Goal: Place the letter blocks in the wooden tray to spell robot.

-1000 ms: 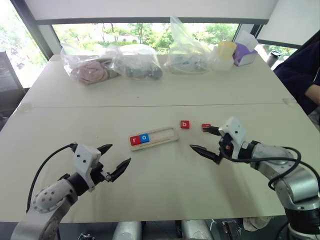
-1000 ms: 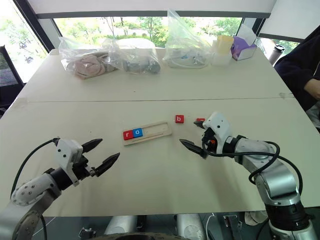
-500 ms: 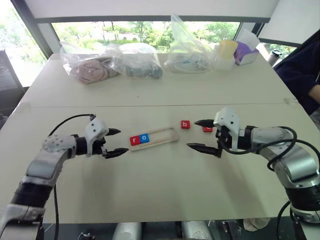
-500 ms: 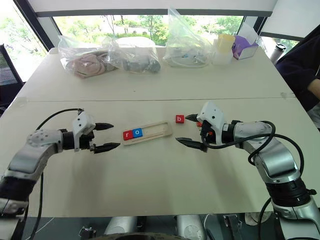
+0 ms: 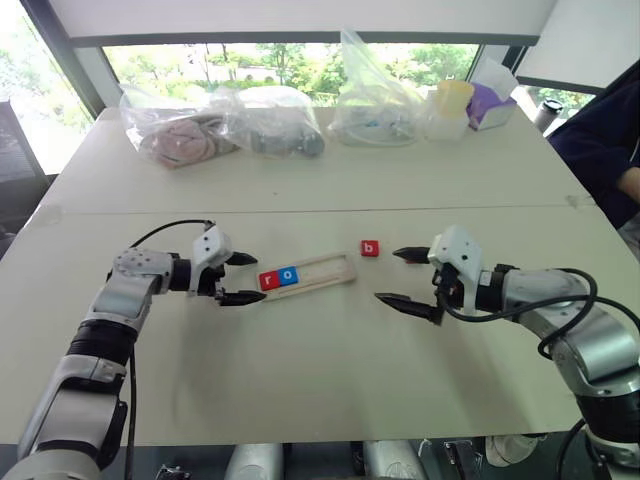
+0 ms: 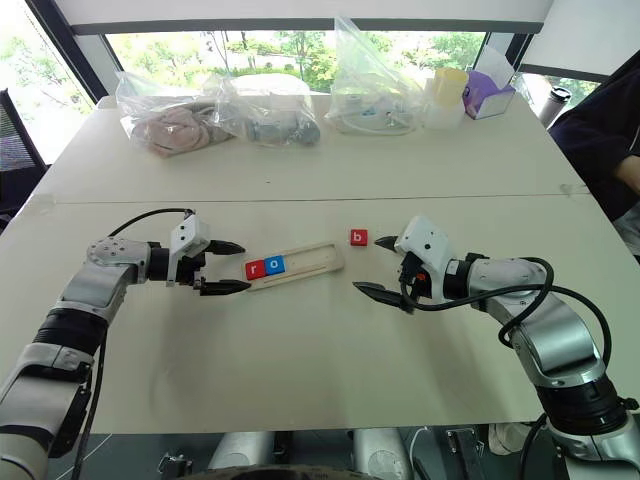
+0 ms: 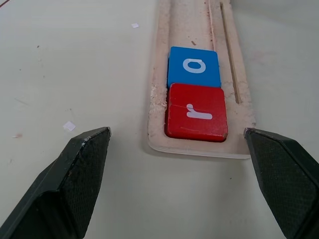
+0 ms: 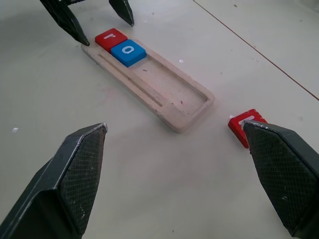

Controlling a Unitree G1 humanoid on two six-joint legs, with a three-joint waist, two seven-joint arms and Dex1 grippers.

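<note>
Wooden tray: lies near the middle of the table, long axis running left to right, its right end a little farther away than its left.
Red r block: sits in the tray's slot at the left end, flat, letter up.
Blue o block: in the slot, touching the r block on its right side.
Rest of the slot: bare wood from the o block to the right end.
Red b block: flat on the table, just off the tray's right end and slightly farther away, apart from the tray.
Another red block: on the table by the right gripper's far finger, partly hidden behind that finger; its letter cannot be read.
Left gripper: low over the table just left of the tray's left end, pointing right at it; jaws spread wide and holding nothing, one finger on either side of the tray's end without touching it.
Right gripper: over the table to the right of the tray, pointing left; jaws released wide, nothing between them.
Far side of the table: clear plastic bags, a yellow cup and a purple tissue box.
Far right edge: a person's dark sleeve.
</note>
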